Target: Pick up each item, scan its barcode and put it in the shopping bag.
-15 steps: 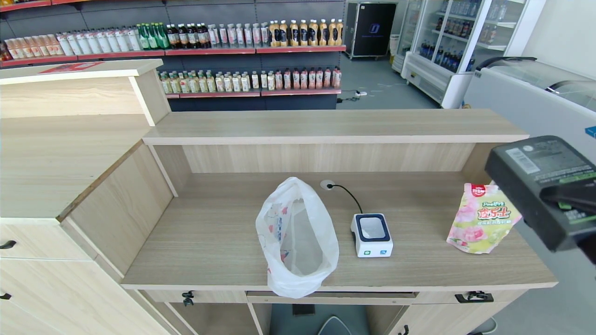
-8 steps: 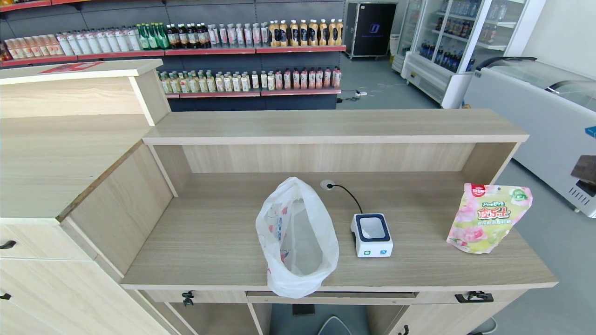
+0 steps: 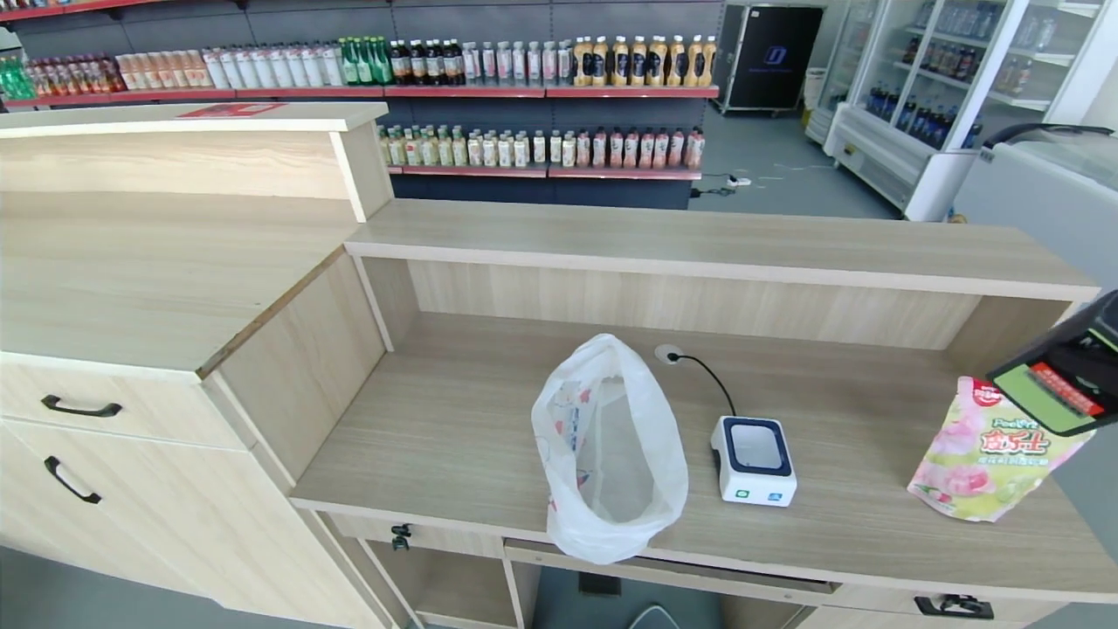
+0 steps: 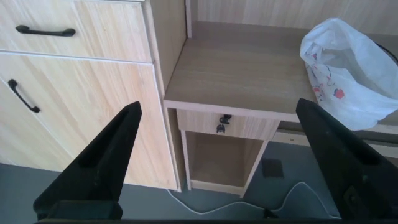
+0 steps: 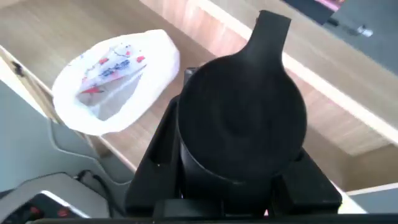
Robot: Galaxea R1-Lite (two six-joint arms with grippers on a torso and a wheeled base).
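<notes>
A white plastic shopping bag stands open near the counter's front edge, also seen as the bag and the bag. Just right of it sits a small white barcode scanner with a black cable. A pink and green snack pouch lies at the counter's right end. A dark item held in my right gripper hangs over the pouch's upper corner. My left gripper is open and holds nothing, raised in front of the counter's left end. The held item hides my right gripper's tips.
The wooden counter has a raised ledge along its back and a taller cabinet with drawers on the left. Bottle shelves and fridges stand in the room behind.
The head camera has shifted, so everything sits further right. The dark item in my right gripper was mostly past the right edge half a second ago and now shows again above the pouch.
</notes>
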